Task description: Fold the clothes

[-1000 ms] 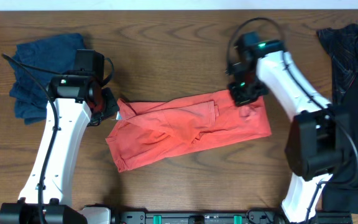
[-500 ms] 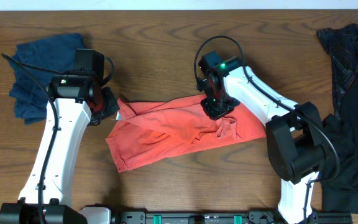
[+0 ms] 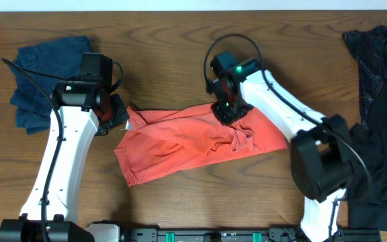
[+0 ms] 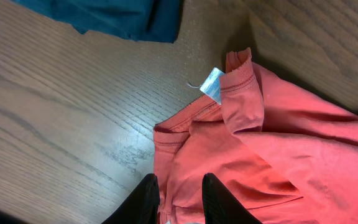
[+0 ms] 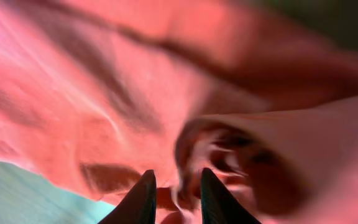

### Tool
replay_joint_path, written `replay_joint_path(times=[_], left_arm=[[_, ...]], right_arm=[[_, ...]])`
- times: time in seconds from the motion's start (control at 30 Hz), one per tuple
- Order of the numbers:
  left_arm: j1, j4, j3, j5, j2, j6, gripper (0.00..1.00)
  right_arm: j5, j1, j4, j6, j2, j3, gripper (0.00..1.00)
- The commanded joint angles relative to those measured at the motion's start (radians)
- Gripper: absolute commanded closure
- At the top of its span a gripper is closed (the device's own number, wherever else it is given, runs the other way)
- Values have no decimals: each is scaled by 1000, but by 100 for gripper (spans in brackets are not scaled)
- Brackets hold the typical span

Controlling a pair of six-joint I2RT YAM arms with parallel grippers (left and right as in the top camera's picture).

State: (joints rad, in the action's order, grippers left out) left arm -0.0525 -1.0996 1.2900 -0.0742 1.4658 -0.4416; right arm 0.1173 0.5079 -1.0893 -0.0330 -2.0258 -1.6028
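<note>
Plainly, red shirt (image 3: 173, 144) out of right hand (image 3: 226, 113).

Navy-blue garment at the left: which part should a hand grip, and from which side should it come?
Likely the far right corner of the navy-blue garment, coming from above on the right. That corner lies flat on the bare table, while the near part is bunched and partly under the left arm.
</note>
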Motion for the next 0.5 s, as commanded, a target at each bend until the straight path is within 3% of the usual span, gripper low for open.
replay_joint_path(times=[0.0, 0.1, 0.27, 0.47], left_arm=[[3, -3, -11, 6, -3, -2, 74], [3, -3, -11, 6, -3, -2, 74], [3, -3, -11, 6, -2, -2, 74], [3, -2, -11, 6, -2, -2, 74]], right_arm=[[-203, -26, 5, 63, 124, -57, 76], [-298, -59, -18, 115, 145, -57, 69], [-301, -130, -105, 179, 128, -11, 74], [-186, -156, -48, 155, 126, 168, 77]])
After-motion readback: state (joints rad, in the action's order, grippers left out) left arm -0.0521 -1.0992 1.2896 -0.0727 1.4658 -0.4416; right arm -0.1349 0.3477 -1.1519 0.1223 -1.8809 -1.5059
